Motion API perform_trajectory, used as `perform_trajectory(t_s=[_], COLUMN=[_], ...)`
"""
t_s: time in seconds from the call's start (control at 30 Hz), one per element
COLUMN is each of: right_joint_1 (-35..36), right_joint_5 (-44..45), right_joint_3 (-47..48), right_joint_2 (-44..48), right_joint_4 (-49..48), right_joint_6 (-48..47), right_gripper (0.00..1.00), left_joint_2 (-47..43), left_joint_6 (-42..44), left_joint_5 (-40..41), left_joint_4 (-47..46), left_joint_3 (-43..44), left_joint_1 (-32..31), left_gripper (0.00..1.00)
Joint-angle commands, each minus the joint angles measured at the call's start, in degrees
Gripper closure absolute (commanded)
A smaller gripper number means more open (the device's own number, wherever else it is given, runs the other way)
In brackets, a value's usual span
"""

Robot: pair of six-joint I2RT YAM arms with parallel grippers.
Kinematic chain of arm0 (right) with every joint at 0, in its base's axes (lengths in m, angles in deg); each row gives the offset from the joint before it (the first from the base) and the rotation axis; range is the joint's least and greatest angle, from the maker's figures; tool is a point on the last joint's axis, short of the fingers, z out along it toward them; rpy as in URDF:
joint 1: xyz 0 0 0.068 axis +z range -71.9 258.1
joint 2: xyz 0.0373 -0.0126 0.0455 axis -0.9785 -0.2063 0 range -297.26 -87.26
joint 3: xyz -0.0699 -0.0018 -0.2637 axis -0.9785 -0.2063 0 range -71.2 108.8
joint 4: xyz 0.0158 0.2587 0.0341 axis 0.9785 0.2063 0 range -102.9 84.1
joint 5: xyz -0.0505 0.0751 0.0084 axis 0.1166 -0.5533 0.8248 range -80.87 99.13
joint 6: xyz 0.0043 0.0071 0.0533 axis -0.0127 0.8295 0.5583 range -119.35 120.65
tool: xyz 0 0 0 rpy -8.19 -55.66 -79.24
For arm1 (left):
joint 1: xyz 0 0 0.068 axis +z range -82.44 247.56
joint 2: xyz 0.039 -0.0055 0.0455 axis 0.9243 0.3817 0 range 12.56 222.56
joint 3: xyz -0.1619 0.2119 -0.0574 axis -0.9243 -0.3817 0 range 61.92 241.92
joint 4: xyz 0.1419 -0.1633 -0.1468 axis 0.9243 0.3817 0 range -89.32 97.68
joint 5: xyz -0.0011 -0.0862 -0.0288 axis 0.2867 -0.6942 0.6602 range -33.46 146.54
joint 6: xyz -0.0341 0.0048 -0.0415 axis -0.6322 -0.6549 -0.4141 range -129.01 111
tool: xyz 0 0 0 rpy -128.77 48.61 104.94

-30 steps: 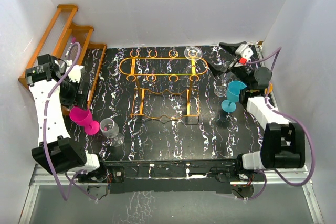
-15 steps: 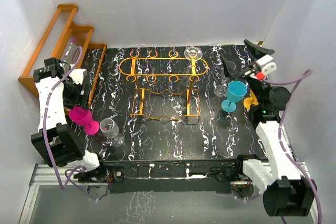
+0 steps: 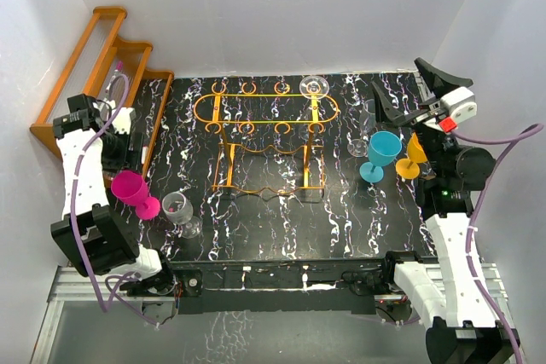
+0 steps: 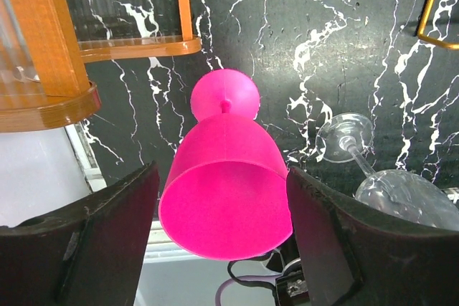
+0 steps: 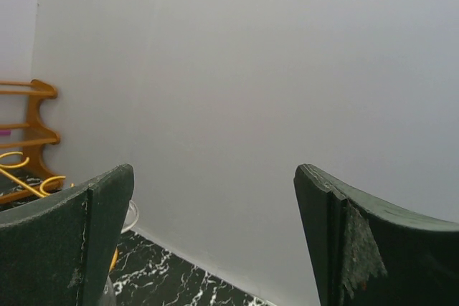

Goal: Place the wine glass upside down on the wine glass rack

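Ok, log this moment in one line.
left gripper: part open around pink wine glass, base on table | right gripper: open, empty, raised | wine glass rack: not yet loaded

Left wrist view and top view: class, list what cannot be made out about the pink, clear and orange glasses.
1. Left wrist view: whether the left gripper touches the pink glass; its bowl fills the gap between the fingers.
2. Left wrist view: the clear glass, its bowl cut off by the frame edge and a finger.
3. Top view: the orange glass, partly hidden by the right arm.
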Motion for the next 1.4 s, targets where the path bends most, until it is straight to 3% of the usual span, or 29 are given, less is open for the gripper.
perform_trajectory(t_s=[0.0, 0.23, 0.6, 0.8, 0.87, 0.97, 1.0, 1.1, 1.27, 1.37], right_joint_1=[-0.08, -0.11, -0.08, -0.08, -0.08, -0.09, -0.08, -0.13, -0.15, -0.09], right_joint_5=[1.37, -0.30, -0.02, -0.36, -0.38, -0.86, -1.01, -1.15, 0.66, 0.51], right_joint_3=[2.02, 3.02, 3.46, 3.07, 2.99, 2.94, 3.05, 2.46, 2.03, 1.99], right_joint_2=[1.03, 1.69, 0.03, -0.62, -0.73, -0.73, -0.61, 0.59, 2.62, 3.25], right_joint_4=[4.37, 6.75, 6.72, 5.46, 5.22, 4.97, 4.88, 4.38, 5.03, 5.06], right_joint_6=[-0.27, -0.74, -0.95, -0.46, -0.46, -0.86, -1.10, -1.76, -3.00, -2.99], right_gripper=[0.02, 0.02, 0.02, 0.02, 0.02, 0.02, 0.01, 0.01, 0.01, 0.02], left_joint_2=[-3.05, -3.05, -2.78, -1.85, -1.53, -1.21, -1.28, -2.15, -3.11, -5.85], left_joint_6=[0.86, 2.86, 3.87, 3.55, 3.58, 3.56, 3.48, 3.64, 4.93, 3.94], left_joint_5=[-0.67, 0.80, -2.00, -4.98, -5.89, -7.30, -7.80, -7.88, -7.22, -7.28], left_joint_4=[-0.89, -2.08, -3.25, -3.05, -2.92, -2.46, -2.18, -1.58, 0.04, -4.62], left_joint_3=[0.67, 0.72, -3.81, -5.51, -6.24, -6.70, -6.43, -3.61, 11.07, 17.87], left_joint_1=[0.66, 2.46, 5.68, 5.69, 5.68, 5.68, 5.68, 5.68, 5.68, 5.68], left_gripper=[0.30, 0.30, 0.43, 0.61, 0.74, 1.00, 1.00, 1.00, 1.00, 1.00])
